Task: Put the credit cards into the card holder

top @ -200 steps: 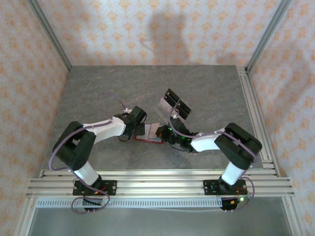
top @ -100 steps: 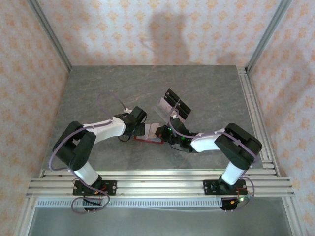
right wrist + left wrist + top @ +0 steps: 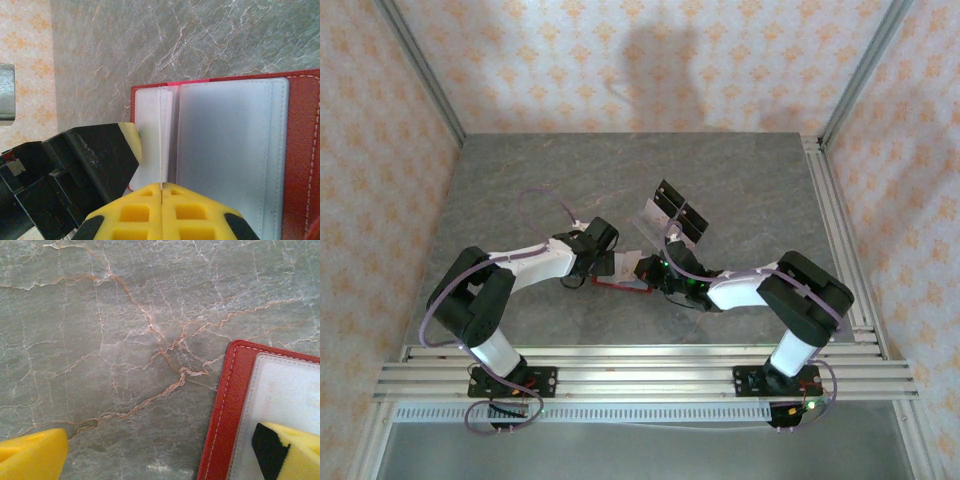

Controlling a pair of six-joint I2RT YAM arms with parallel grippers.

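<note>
The card holder [image 3: 620, 284], one in all, lies open on the grey marble table [image 3: 100, 340] between the two arms, red border out and pale inside up.

On the left, the left gripper [image 3: 159, 456] has its jaws spread wide. One yellow pad [image 3: 30, 456] is over bare table. The other sits on the clear pocket just inside the holder's red stitched edge.

In the middle, the right wrist view shows one credit card [image 3: 161, 135] edge-on, a thin pale line standing upright at the holder's fold, between a pale leaf on its left and the clear pocket on its right. Whether that left leaf is a second card or part of the holder cannot be told.

The right gripper [image 3: 161, 207] has its two yellow pads pressed together, pinching the near end of that card. The left arm's black finger touches the pale leaf just beside it.

Farther right and back, one clear rack [image 3: 650, 215] carries two black cards [image 3: 668, 197], well apart from the holder.

Against the frame a second ago, the right gripper has slid left towards the left one, and the pale patch then seen between them from above is now mostly covered. The left arm, holder and rack lie as before.
</note>
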